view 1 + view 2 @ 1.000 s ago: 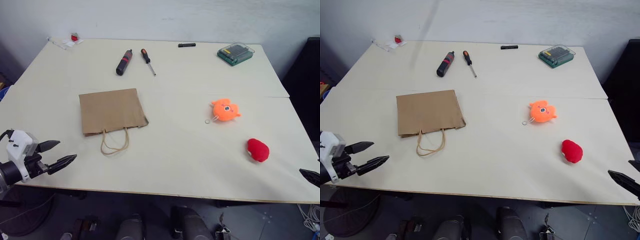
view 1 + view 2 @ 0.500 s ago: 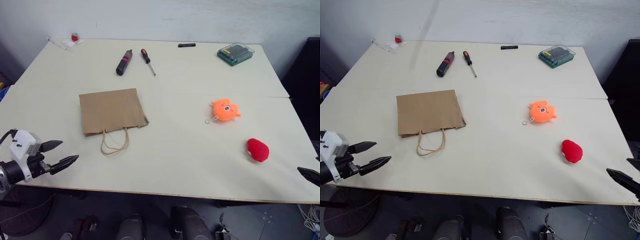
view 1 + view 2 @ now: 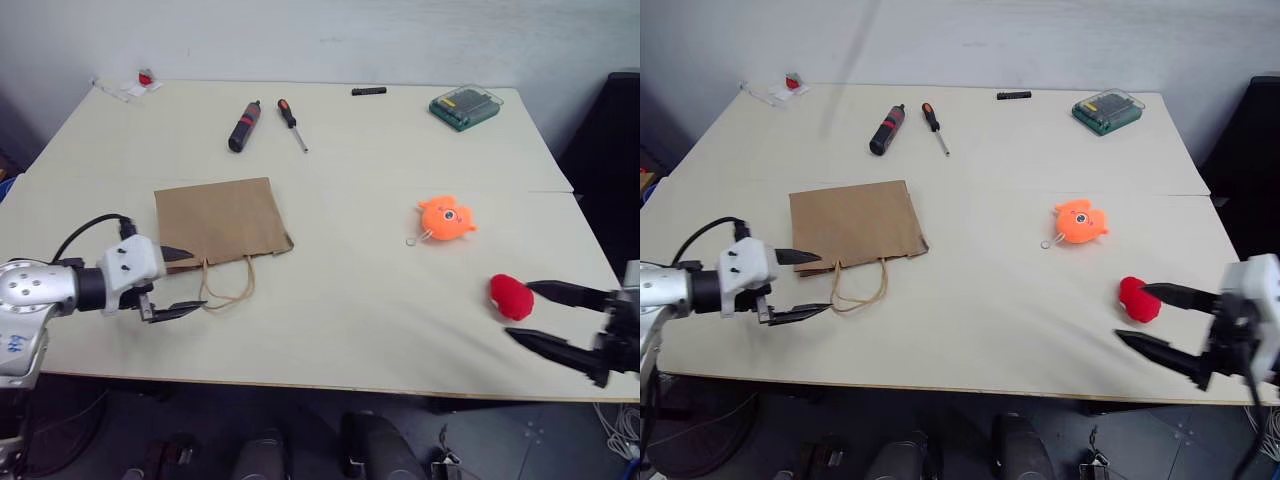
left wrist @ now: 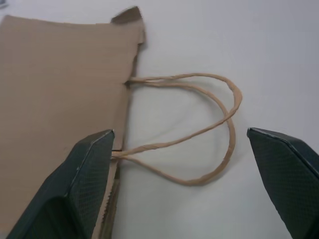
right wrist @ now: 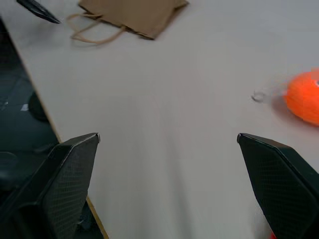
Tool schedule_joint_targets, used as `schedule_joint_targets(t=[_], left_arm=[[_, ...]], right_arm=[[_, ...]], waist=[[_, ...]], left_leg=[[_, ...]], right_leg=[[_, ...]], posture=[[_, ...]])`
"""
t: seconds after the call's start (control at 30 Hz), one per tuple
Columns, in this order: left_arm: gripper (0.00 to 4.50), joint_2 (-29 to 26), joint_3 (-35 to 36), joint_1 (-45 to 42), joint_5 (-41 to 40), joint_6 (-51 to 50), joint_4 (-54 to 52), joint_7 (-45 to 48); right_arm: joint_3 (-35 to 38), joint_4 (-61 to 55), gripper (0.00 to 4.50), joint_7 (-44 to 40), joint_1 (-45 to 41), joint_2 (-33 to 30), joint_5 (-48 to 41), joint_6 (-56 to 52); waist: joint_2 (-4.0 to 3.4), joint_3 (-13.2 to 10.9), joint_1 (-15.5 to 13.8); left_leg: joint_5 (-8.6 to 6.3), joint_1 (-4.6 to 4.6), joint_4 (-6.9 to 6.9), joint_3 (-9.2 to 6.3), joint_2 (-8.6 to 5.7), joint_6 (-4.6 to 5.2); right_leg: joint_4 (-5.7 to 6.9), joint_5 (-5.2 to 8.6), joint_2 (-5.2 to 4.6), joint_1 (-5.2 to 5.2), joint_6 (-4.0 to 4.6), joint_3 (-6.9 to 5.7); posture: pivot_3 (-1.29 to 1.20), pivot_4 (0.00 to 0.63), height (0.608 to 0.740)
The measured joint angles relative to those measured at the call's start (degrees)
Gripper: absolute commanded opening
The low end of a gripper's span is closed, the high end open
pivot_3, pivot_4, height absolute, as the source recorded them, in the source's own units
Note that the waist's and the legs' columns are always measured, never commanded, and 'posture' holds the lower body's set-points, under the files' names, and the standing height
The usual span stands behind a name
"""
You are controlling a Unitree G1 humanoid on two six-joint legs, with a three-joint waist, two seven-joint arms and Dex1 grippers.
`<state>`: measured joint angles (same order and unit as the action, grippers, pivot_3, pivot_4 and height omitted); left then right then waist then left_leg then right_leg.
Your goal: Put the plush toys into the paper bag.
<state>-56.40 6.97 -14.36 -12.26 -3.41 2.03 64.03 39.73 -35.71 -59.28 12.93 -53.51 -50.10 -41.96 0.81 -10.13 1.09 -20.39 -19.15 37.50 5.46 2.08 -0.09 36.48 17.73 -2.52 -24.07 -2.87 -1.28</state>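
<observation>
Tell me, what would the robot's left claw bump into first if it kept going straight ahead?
Probably the paper bag's cord handles, which lie right between the open left gripper's fingers.

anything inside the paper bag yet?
Can't see inside: the paper bag lies flat and closed on the table. Both plush toys are outside it, the orange one and the red one.

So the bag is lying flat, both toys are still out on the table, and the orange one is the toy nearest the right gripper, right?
Not quite: the red toy is nearest the right gripper; the orange toy lies farther up the table. The left eye view shows it. The bag does lie flat.
</observation>
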Motion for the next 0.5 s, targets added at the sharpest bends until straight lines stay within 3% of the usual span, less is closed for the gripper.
schedule_joint_targets(t=[0.1, 0.2, 0.5], left_arm=[[4.47, 2.04, -3.26, -5.24, 1.86, 3.26, 3.65, 0.43], [3.85, 3.6, -5.89, -8.61, 3.24, 6.19, 7.04, 1.5], [0.91, 6.41, -9.94, -10.34, 4.72, 10.71, 13.25, 4.85]], right_arm=[[-5.08, -3.13, 4.5, 3.21, -5.08, -0.01, -2.29, -0.59], [-10.38, -4.88, 4.5, 5.19, -9.36, -0.01, -3.16, -0.6], [-26.75, -1.42, 4.5, 10.68, -26.26, 3.01, 0.19, 0.62]], waist=[[0.03, 0.0, -0.03], [0.04, -0.01, -0.14], [0.12, 0.01, 0.45]], left_leg=[[0.0, -0.15, 0.19, 0.0, 0.0, 0.0], [-0.01, -0.29, 0.42, 0.01, 0.0, 0.02], [0.01, -0.76, 0.75, 0.08, 0.0, 0.04]], right_leg=[[0.06, 0.0, 0.0, -0.08, -0.02, -0.01], [0.11, -0.01, 0.01, -0.13, -0.05, -0.01], [0.45, -0.03, 0.0, -0.63, -0.1, 0.05]], posture=[[0.0, 0.15, 0.74], [0.0, 0.15, 0.74], [0.0, 0.15, 0.74]])
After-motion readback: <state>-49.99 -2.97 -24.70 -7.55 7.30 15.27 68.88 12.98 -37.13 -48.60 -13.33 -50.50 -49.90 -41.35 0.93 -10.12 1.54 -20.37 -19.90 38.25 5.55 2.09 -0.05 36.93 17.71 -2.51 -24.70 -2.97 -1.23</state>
